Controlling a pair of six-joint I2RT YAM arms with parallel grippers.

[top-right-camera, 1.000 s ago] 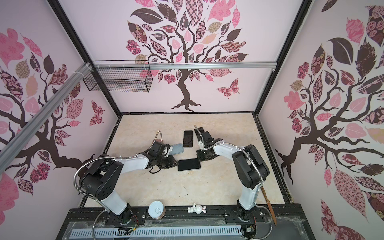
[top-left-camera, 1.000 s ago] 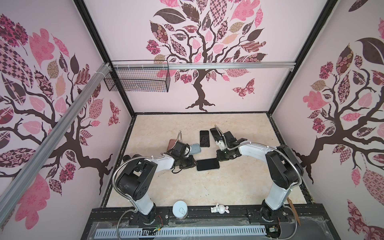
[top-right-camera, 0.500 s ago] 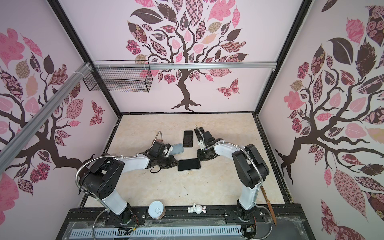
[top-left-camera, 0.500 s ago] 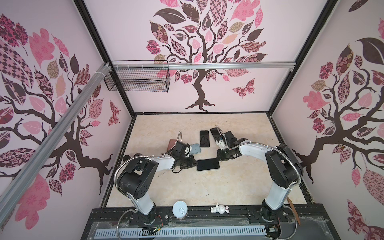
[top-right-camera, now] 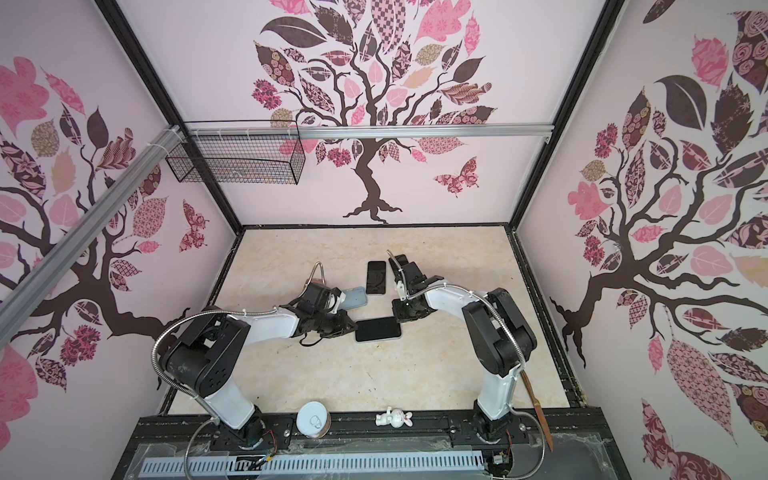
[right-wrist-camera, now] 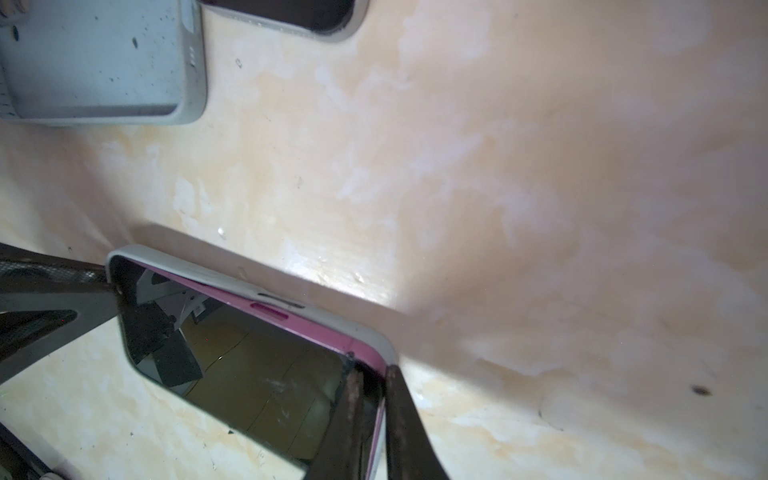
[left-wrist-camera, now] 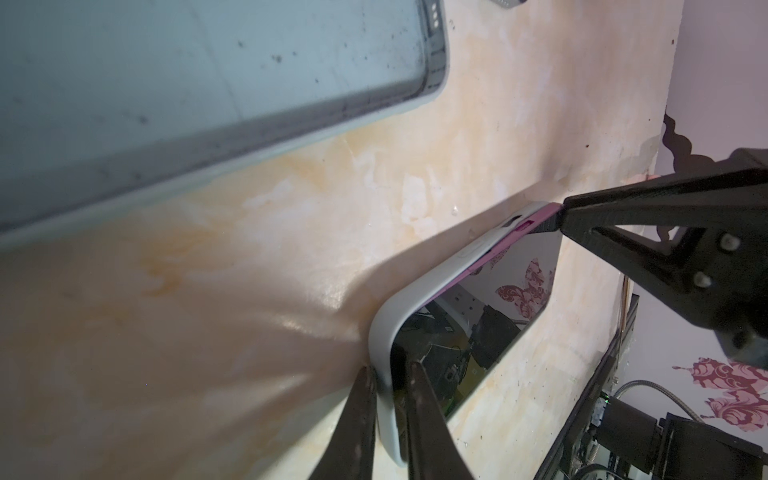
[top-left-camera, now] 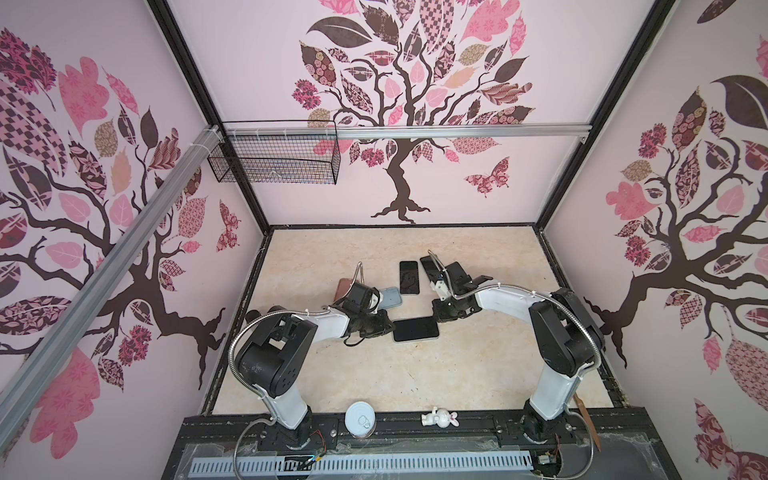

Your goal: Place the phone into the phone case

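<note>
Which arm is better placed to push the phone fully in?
Probably right: the right gripper pinches the corner where the phone shows its pink edge above the phone case rim; the left gripper holds the seemingly seated end.

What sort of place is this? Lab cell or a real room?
Probably a staged robot test booth, not a home: left arm and right arm mounted on a front rail, tree-print walls boxing in a small table.

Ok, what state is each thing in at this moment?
Pink phone: screen up, one edge raised out of its case.
Grey phone case: flat, partly fitted.
Left gripper: shut on the case's end.
Right gripper: shut on the phone's raised corner.
Blue case: empty, open side up.
Black phone: flat, screen up.
Can: upright, sealed.
</note>
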